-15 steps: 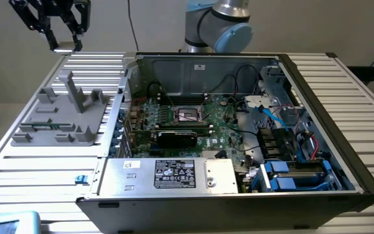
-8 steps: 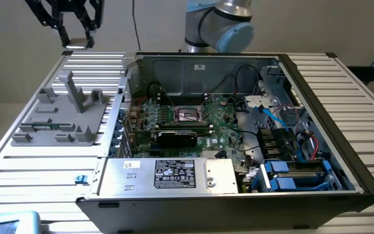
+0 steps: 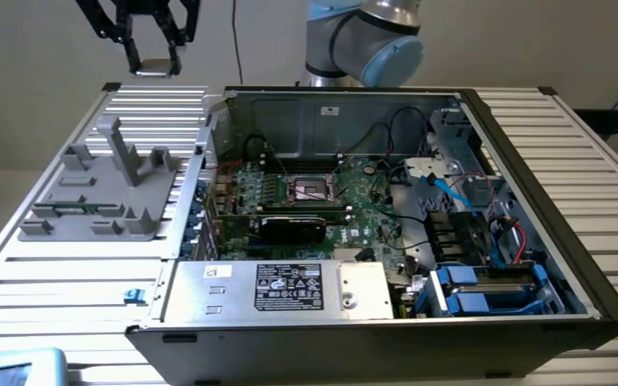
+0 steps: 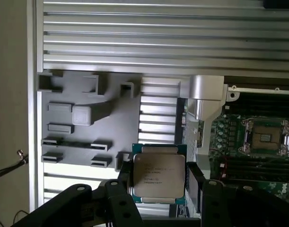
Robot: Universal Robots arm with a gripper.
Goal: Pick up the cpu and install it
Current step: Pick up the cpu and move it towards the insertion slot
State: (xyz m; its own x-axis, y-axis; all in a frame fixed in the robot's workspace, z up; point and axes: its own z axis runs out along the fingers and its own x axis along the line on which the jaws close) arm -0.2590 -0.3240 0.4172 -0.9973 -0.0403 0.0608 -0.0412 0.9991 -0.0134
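Note:
The cpu (image 3: pixel 154 67), a small flat square chip with a silver-beige metal top, hangs high above the table's far corner on the exterior view's left. My gripper (image 3: pixel 154 63) is shut on it, one black finger on each side. In the wrist view the cpu (image 4: pixel 158 176) shows printed lettering on its lid and sits between the two fingers (image 4: pixel 126 183) of the gripper (image 4: pixel 158 182). The open motherboard socket (image 3: pixel 311 189) lies inside the computer case, off toward the exterior view's right of the gripper; the socket (image 4: pixel 266 137) also appears in the wrist view.
A grey part holder (image 3: pixel 105 189) with upright posts stands on the slatted table (image 3: pixel 62 281) beside the open computer case (image 3: pixel 566 265). Inside the case are a silver power supply (image 3: pixel 277 289), a black card (image 3: pixel 298 225) and loose cables (image 3: pixel 449 189). The arm's base (image 3: pixel 363 40) rises behind the case.

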